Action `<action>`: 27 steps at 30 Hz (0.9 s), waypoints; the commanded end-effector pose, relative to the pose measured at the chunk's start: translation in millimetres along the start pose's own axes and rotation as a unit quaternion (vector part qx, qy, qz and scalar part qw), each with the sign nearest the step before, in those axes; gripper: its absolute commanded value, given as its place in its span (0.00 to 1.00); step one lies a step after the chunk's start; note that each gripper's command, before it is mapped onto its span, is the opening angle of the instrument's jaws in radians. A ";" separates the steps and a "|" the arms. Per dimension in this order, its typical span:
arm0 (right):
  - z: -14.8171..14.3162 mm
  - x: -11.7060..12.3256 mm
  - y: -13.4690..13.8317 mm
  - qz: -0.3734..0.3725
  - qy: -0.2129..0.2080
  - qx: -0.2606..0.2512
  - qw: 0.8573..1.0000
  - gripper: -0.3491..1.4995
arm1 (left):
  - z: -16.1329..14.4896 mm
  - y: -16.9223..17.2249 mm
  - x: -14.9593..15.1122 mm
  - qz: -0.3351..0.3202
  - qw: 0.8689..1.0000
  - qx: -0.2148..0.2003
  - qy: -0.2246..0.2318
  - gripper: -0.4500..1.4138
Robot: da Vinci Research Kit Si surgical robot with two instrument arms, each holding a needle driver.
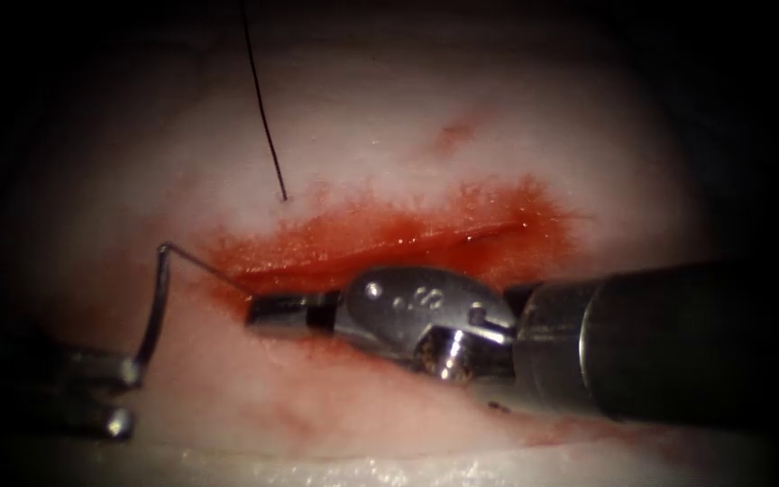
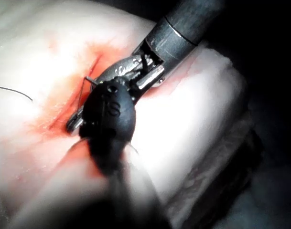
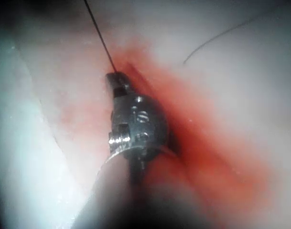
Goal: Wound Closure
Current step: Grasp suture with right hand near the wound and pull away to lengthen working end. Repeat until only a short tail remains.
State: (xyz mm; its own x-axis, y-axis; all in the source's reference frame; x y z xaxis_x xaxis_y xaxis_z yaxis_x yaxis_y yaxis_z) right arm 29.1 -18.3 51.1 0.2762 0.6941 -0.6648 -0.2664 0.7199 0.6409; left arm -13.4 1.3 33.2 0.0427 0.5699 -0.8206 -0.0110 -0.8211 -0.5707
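Note:
The tissue (image 1: 426, 126) has a red-stained cut (image 1: 380, 245) running across it. My right tool (image 1: 259, 312) lies along the cut's near edge, its tip at the cut's left end and its jaws shut on the thread near the curved needle's tail. From there the thread rises left to the needle's tail, and the needle drops to my left tool (image 1: 126, 395). That tool's two jaws stand apart, and the needle is beside the upper one. The needle appears to be out of the tissue. Dark thread (image 1: 263, 108) enters the tissue beyond the cut. In the right wrist view the right tool (image 3: 116, 81) grips the thread.
Red fluid (image 1: 498, 212) stains the tissue around the cut and along the near slope. The right tool's thick shaft (image 1: 678, 343) covers the tissue near the cut's right end. A loose strand of thread (image 3: 217, 38) lies on the pale tissue.

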 end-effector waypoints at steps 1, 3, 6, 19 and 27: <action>0.2 -0.3 -0.3 0.021 0.000 0.004 1.000 0.00 | 0.4 0.0 -0.6 0.001 1.000 -0.002 0.000 0.00; -0.5 -0.4 -0.8 0.041 -0.001 0.008 0.999 0.00 | 0.4 0.3 -0.8 0.000 1.000 -0.003 0.000 0.00; -1.6 -0.3 -2.6 0.058 -0.002 0.016 0.998 0.00 | 0.4 0.8 -1.3 0.000 1.000 -0.007 0.001 0.00; -4.6 3.5 -13.2 0.079 0.012 0.050 0.996 0.00 | 1.2 4.2 -3.8 -0.007 1.000 -0.017 0.001 0.00; -5.2 5.5 -14.2 0.022 0.037 0.054 0.998 0.36 | -0.1 5.6 -3.1 -0.008 1.000 -0.022 -0.001 0.00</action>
State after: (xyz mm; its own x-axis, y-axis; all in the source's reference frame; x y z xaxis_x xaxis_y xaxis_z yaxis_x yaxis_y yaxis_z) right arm 29.0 -24.4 35.8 0.1974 0.7183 -0.6671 -0.1733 0.6954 0.6975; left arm -12.6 -4.8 31.8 0.0381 0.5847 -0.8103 0.0270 -0.8112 -0.5841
